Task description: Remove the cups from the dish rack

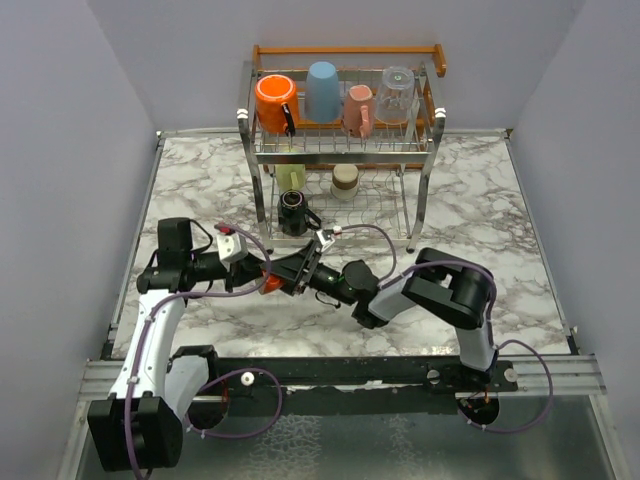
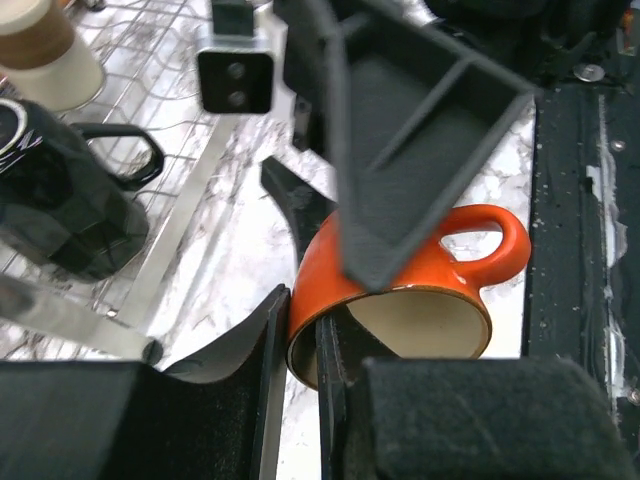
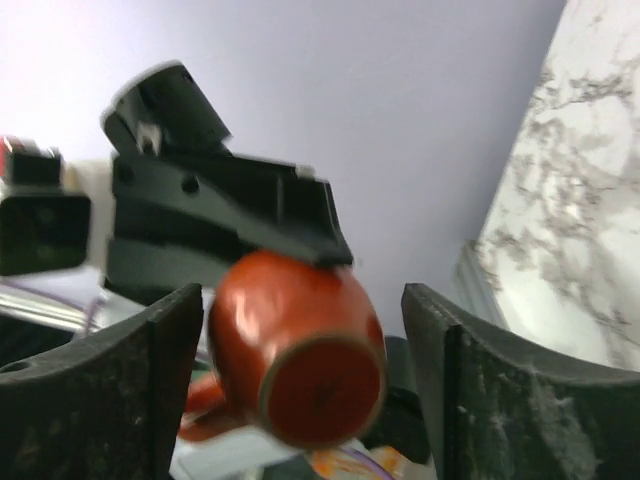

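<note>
The small orange-red cup point(image 1: 269, 284) hangs above the marble table point(image 1: 490, 210), in front of the dish rack point(image 1: 345, 49), between the two arms' fingertips. The top view gives only a sliver of orange among black fingers. The left wrist view shows the cup point(image 2: 420, 270) on its side: glossy orange-red outside, cream inside, with a loop handle on the right. The right wrist view alone shows its round base point(image 3: 325, 385), turned toward that camera.

The left gripper point(image 2: 300, 340) is clenched on the cup's rim, one finger against the outer wall and the other inside the mouth. The right gripper point(image 3: 303, 300) stands released: its two pads flank the cup, with a plain gap on the right side and barely any on the left. From the left wrist, one of the right gripper's grey fingers point(image 2: 400, 150) crosses over the cup's body; whether it touches is unclear.

On the rack's upper tier stand a bright orange mug point(image 1: 273, 98), a light blue cup point(image 1: 321, 90), a pink mug point(image 1: 357, 108) and a clear glass point(image 1: 396, 95). The lower tier holds a pale yellow cup point(image 1: 290, 178), a tan cup point(image 1: 345, 180) and a black mug point(image 1: 294, 212), just behind the grippers.
</note>
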You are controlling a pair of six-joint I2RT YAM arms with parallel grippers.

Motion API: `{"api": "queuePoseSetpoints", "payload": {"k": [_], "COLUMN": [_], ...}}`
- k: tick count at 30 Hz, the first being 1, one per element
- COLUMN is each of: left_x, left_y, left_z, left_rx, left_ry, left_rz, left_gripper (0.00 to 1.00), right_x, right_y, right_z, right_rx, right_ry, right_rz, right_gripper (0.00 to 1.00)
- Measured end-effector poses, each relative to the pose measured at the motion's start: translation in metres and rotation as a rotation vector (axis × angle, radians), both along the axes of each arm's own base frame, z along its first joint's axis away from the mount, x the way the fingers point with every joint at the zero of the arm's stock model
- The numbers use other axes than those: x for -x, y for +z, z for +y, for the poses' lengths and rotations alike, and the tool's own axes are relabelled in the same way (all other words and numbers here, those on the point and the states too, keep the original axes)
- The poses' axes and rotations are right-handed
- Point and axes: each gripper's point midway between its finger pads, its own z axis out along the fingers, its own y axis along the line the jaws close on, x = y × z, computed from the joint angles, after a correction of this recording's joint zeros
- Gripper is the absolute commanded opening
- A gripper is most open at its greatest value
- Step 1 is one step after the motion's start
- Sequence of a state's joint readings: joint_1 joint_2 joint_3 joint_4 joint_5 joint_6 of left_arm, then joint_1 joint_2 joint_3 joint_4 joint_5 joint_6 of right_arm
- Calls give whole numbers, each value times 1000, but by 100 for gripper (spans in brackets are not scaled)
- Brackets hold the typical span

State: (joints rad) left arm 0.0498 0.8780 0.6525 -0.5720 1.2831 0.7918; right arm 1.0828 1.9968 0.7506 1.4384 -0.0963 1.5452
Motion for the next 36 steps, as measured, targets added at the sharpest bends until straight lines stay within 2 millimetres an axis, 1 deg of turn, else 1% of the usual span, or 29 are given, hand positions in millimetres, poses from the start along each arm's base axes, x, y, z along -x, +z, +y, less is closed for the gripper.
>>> {"api": "queuePoseSetpoints", "payload": {"k": [1, 4, 6, 8, 9, 10, 13, 15, 16, 19, 20, 22, 24, 28, 30, 33, 36], "left_x": [-3, -15, -28, -40, -47, -54, -76, -88, -93, -108, -115, -130, -150, -194, -214, -235, -259], "left_y": [0, -1, -5, -7, -8, -9, -17, -24, -29, -46, -51, -65, -81, -106, -114, -121, -118], "left_z": [2, 10, 22, 36, 45, 54, 94, 122, 138, 174, 182, 193, 205, 221, 223, 212, 193], "left_rx": [-14, -76, -146, -208, -242, -273, -382, -430, -454, -503, -515, -522, -525, -525, -528, -537, -535], "left_ry": [16, 89, 171, 241, 271, 313, 446, 534, 579, 677, 697, 720, 757, 816, 840, 851, 837], "left_rz": [10, 14, 9, 7, 2, 18, 62, 98, 124, 217, 245, 324, 417, 533, 558, 581, 569], "left_gripper": [0, 0, 0, 0, 0, 0, 0, 0, 0, 0, 0, 0, 0, 0, 0, 0, 0], "right_x": [1, -4, -15, -29, -34, -42, -59, -64, -67, -72, -73, -76, -80, -90, -93, -97, -101], "right_y": [-1, -9, -15, -16, -14, -12, -5, -5, -8, -16, -20, -20, -18, -12, -12, -16, -15], "right_z": [-1, -14, -25, -36, -43, -52, -74, -85, -92, -107, -112, -120, -129, -145, -153, -165, -172], "right_rx": [10, 76, 145, 215, 243, 284, 384, 448, 502, 634, 679, 755, 824, 937, 992, 1065, 1117], "right_ry": [-1, -24, -58, -101, -123, -153, -229, -259, -276, -306, -314, -333, -359, -412, -433, -453, -472], "right_rz": [-9, -43, -71, -97, -117, -142, -206, -236, -253, -291, -298, -321, -338, -364, -371, -372, -381], "right_gripper": [99, 100, 99, 100, 100, 100, 100, 100, 100, 100, 100, 100, 100, 100, 100, 100, 100]}}
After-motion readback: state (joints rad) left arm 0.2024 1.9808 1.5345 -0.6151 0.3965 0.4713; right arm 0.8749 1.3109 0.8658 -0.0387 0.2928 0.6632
